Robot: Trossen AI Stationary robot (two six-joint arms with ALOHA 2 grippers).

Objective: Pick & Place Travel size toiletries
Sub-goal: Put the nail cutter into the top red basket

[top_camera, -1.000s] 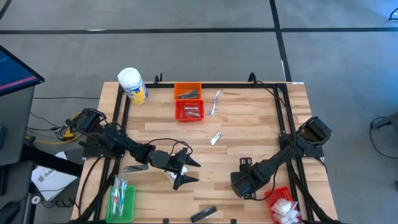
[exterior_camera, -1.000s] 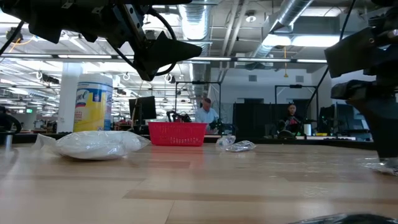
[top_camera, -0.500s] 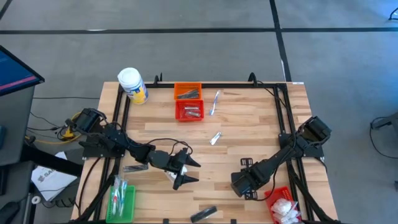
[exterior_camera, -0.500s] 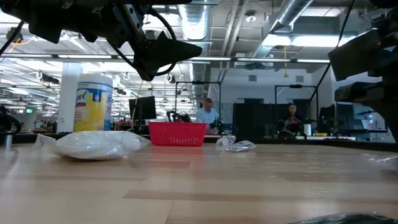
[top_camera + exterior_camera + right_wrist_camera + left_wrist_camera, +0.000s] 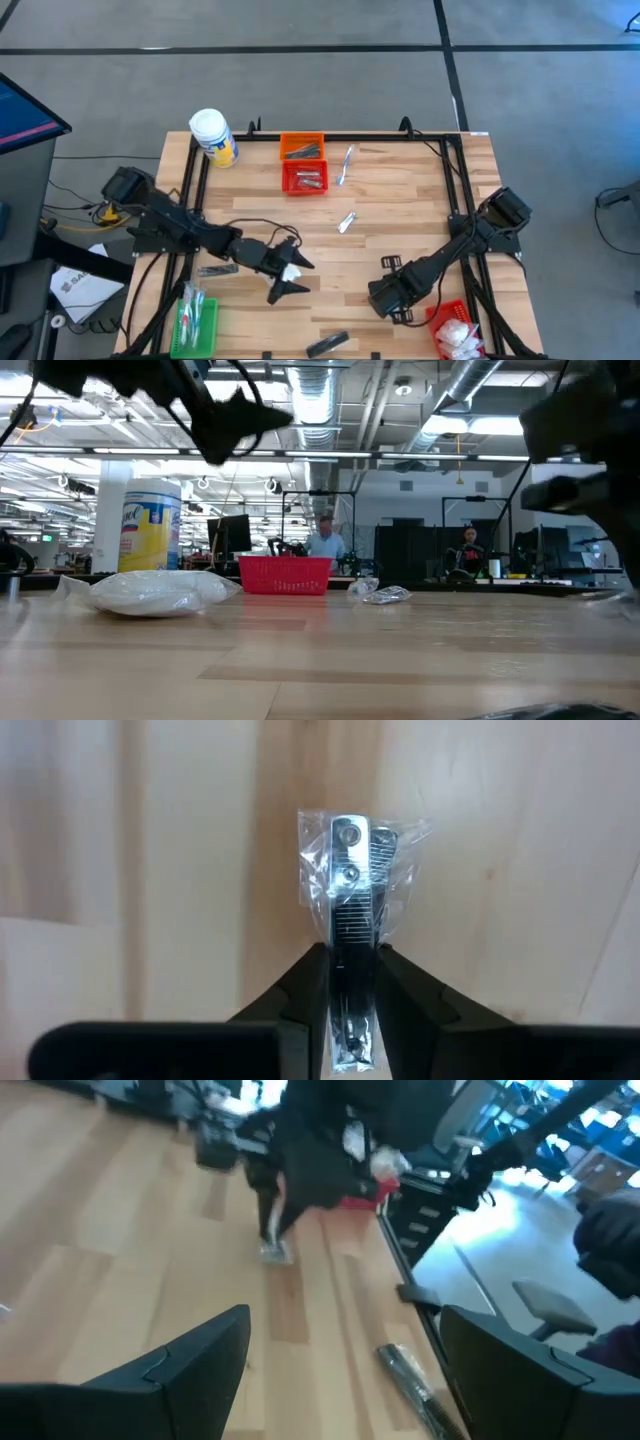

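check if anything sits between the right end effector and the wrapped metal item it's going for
Nothing visible does. The right end effector already has its fingers pinched on the wrapped metal item, directly over bare table.

White jar (image 5: 213,136) beside orange basket (image 5: 301,147)

The left claw (image 5: 287,271) is held wide open above the bench's near-left part. The right claw (image 5: 352,982) is clamped on a bagged metal clipper (image 5: 351,890), over the bench's near, centre-right part.

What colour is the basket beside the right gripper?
Red. The basket, holding white packets, sits by the right gripper, best seen in the high view.
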